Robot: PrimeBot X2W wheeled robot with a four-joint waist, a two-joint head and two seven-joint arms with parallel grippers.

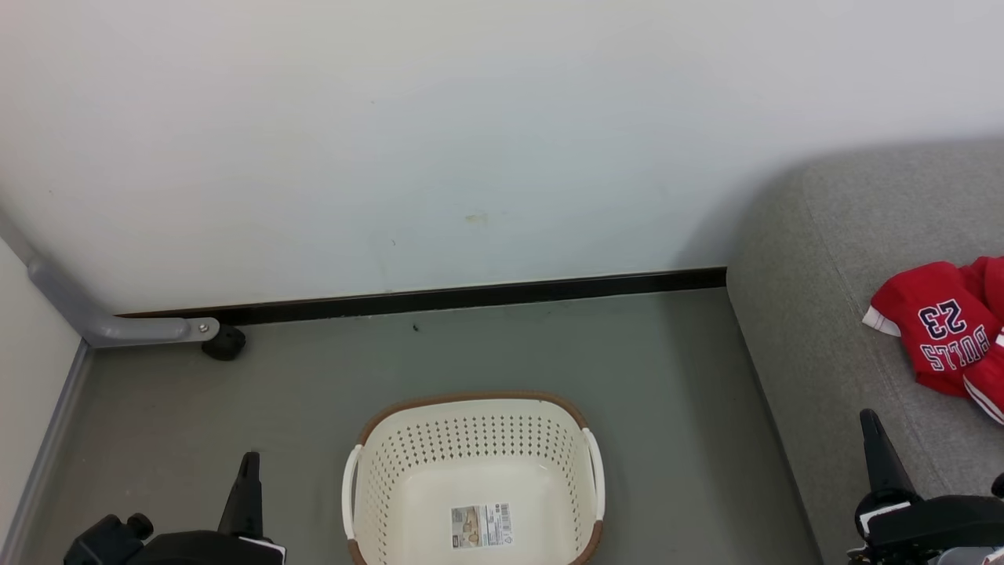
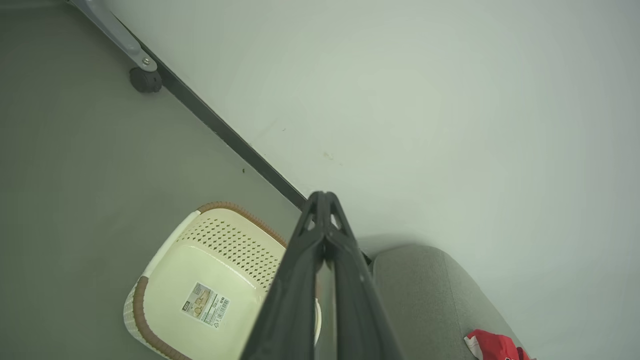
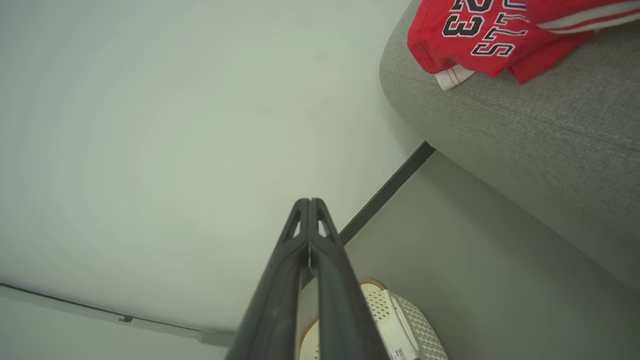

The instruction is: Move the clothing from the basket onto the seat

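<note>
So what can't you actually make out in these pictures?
Clothing: cut off by the head view's right edge, so how many pieces is unclear.
Basket: near end cut by the head view's bottom edge; the left gripper hides part in the left wrist view.
Label: print too small to read.

A white wall (image 1: 471, 118) rises ahead of the left end effector (image 1: 250, 463), meeting the grey floor (image 1: 314, 377) at a black baseboard (image 1: 471, 297). Ahead and further left, a grey metal leg (image 1: 149, 329) ends in a black caster (image 1: 225, 343).
</note>
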